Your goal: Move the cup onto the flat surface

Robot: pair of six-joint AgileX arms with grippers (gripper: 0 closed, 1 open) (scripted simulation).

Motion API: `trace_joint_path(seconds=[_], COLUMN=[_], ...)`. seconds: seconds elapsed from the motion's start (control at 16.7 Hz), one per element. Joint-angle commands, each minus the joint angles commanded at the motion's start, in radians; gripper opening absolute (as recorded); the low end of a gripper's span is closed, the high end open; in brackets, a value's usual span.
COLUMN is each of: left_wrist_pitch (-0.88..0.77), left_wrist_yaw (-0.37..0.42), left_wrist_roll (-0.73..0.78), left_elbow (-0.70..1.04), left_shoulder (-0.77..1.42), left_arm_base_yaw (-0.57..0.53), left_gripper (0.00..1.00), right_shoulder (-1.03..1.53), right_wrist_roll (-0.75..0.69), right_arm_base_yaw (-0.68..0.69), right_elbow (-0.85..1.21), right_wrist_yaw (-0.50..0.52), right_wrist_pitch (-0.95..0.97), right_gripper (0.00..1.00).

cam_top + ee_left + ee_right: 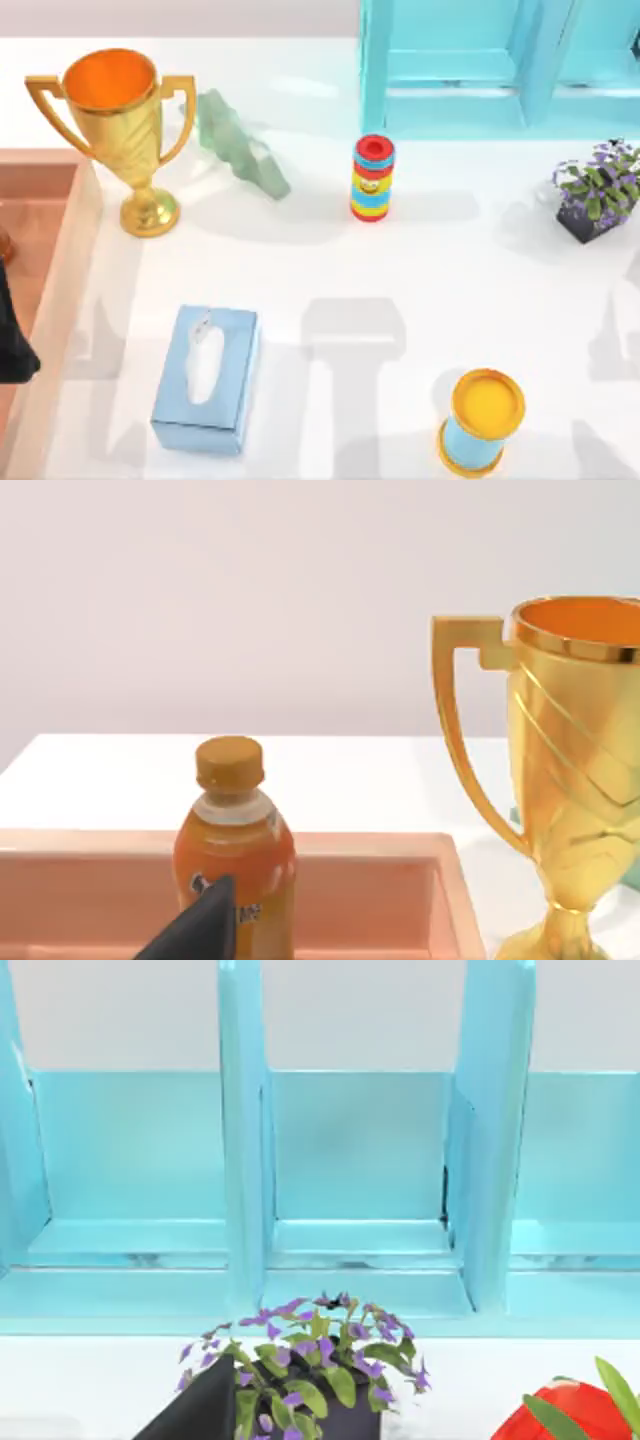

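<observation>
From above, you see the cup (483, 420) standing upright near the front edge of the worktop (400, 290), right of centre, untouched, well apart from the tissue box (206, 378) on the left and the striped ring stack (373, 177) farther back. Nothing has hold of it, so you're at the very start: the reach is not yet begun. A dark piece of the left arm (14, 340) pokes in at the left edge over the pink tray (60, 290); its end effector is cut off.

On the left wrist view, an orange bottle (235, 855) sits in the tray beside the gold trophy (565, 780). One dark finger (195, 930) shows; whether that end effector is apart or together, you cannot tell.

On the right wrist view, a potted plant (315, 1365) stands before the turquoise shelf (330, 1180). Same story, one finger (200, 1405), state unreadable. My call: your right arm is nearer, so drop it toward the cup.
</observation>
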Motion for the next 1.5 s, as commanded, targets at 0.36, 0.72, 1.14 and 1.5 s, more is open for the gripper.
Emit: trace_joint_path(seconds=[0.36,0.72,1.14,1.5], left_wrist_pitch=[-0.102,-0.478,-0.974,-1.229], left_wrist_yaw=[-0.001,-0.001,0.000,-0.001], left_wrist_roll=[0.026,0.112,0.223,0.284], left_elbow=[0.107,0.489,0.959,1.233], left_shoulder=[0.108,0.579,1.212,1.535], left_arm_base_yaw=[0.025,0.104,0.209,0.267], left_gripper=[1.00,1.00,1.00,1.00], right_shoulder=[0.000,0.000,0.000,0.000], right_wrist_roll=[0.000,0.000,0.000,0.000], right_arm_base_yaw=[0.000,0.000,0.000,0.000], right_elbow=[0.000,0.000,0.000,0.000], right_wrist_yaw=[0.000,0.000,0.000,0.000], right_wrist_pitch=[0.000,0.000,0.000,0.000], right_gripper=[1.00,1.00,1.00,1.00])
